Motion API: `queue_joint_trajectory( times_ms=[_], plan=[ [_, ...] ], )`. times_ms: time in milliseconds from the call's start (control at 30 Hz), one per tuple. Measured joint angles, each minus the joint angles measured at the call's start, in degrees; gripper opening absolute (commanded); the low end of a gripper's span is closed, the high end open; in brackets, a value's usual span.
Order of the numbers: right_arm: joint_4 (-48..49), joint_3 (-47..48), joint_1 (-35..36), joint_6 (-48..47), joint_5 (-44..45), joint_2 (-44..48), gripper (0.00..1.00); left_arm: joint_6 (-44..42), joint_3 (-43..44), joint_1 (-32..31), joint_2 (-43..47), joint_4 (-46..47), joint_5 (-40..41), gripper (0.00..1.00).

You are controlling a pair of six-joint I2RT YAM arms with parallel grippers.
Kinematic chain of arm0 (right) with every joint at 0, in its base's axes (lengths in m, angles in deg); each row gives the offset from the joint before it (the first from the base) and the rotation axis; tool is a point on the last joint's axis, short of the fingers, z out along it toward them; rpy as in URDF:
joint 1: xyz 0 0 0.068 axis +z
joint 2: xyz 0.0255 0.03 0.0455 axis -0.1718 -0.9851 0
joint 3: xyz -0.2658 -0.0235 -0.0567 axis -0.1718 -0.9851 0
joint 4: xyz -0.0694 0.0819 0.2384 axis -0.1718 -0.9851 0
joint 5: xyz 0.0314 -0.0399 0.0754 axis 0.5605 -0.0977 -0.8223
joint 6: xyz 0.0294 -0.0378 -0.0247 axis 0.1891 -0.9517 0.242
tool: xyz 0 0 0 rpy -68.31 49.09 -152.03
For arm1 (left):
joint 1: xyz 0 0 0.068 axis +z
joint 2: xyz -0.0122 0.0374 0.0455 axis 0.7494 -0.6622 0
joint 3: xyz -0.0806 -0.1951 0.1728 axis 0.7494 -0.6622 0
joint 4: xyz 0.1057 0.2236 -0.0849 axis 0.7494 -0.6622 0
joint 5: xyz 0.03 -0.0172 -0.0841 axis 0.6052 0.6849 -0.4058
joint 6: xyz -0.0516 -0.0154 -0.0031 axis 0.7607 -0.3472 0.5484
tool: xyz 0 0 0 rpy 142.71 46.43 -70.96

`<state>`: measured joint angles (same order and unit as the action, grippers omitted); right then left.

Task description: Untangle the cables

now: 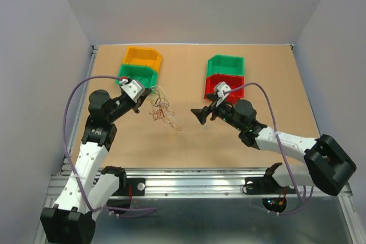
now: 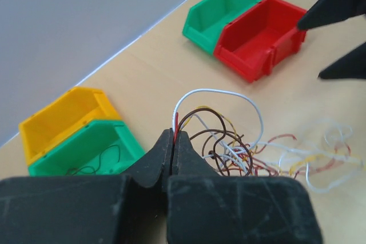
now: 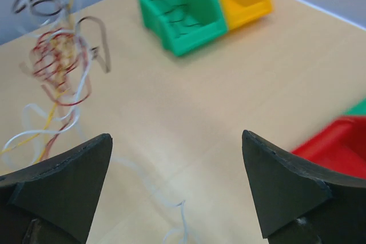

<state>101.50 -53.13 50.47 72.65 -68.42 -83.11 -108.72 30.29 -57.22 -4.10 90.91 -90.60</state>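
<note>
Bare table [image 1: 229,147] between cables [image 1: 160,108], right hand [image 1: 198,117]

— Any words, labels, brands or numbers to read in these views?
— No, none can be read in any of them.
</note>
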Motion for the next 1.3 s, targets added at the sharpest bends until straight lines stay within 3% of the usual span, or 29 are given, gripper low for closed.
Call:
queue_joint_trajectory(
  times_ms=[67, 300, 500, 600, 633, 667, 733, 767, 867, 1000, 1033, 1067, 1133, 1233, 1300],
  plan=[
    [0.87, 0.68, 0.00, -0.66, -8.22, -2.75, 1.00, 0.13, 1.09, -0.09, 0.26, -1.22, -3.32, 0.00],
    [7.15, 7.89, 0.44, 1.25, -24.90, -13.79, 1.00, 1.57, 5.86, -2.71, -1.16, -2.71, -10.62, 0.00],
    [13.33, 10.75, 1.81, 4.02, -29.49, -20.28, 0.90, 2.23, 7.39, -7.82, -3.41, -3.04, -11.39, 0.00],
    [15.26, 12.44, 2.69, 4.90, -28.68, -22.60, 0.58, 2.49, 7.41, -10.82, -4.09, -3.54, -10.38, 0.00],
    [15.54, 12.87, 2.78, 5.01, -28.41, -23.10, 0.25, 2.58, 7.43, -11.52, -4.11, -3.74, -10.21, 0.00],
    [16.09, 13.22, 2.93, 5.09, -28.22, -23.47, 0.11, 2.69, 7.67, -12.02, -4.13, -4.11, -10.01, 0.00],
    [16.68, 13.70, 3.02, 5.60, -27.17, -23.98, 0.00, 2.84, 8.55, -12.68, -4.13, -4.63, -9.20, 0.00],
    [17.03, 13.70, 3.02, 5.70, -26.34, -24.00, 0.01, 2.89, 9.75, -12.83, -4.13, -5.38, -7.82, 0.00],
    [19.28, 13.68, 3.06, 5.35, -23.80, -23.65, 0.15, 2.93, 13.42, -13.05, -4.00, -7.87, -0.76, 0.00],
    [20.94, 13.64, 3.28, 4.31, -21.68, -21.29, 0.15, 2.86, 20.31, -13.11, -4.07, -13.07, 7.19, 0.00],
    [20.87, 13.64, 3.30, 4.00, -21.59, -20.59, 0.13, 2.84, 24.00, -13.11, -4.37, -14.40, 8.87, 0.00],
    [21.00, 13.68, 3.34, 3.69, -21.62, -20.15, 0.04, 2.99, 26.86, -13.14, -4.81, -15.45, 9.77, 0.00],
    [22.01, 14.69, 3.61, 3.02, -21.64, -19.74, 0.01, 3.43, 32.54, -13.60, -6.45, -18.97, 10.69, 0.00],
    [22.60, 16.48, 3.80, 2.05, -21.24, -19.17, 0.05, 4.31, 40.04, -13.88, -10.19, -22.97, 13.55, 0.00],
    [22.51, 16.92, 3.80, 1.22, -20.68, -18.84, 0.15, 4.90, 43.43, -13.97, -12.50, -24.98, 15.50, 0.00]
  ],
)
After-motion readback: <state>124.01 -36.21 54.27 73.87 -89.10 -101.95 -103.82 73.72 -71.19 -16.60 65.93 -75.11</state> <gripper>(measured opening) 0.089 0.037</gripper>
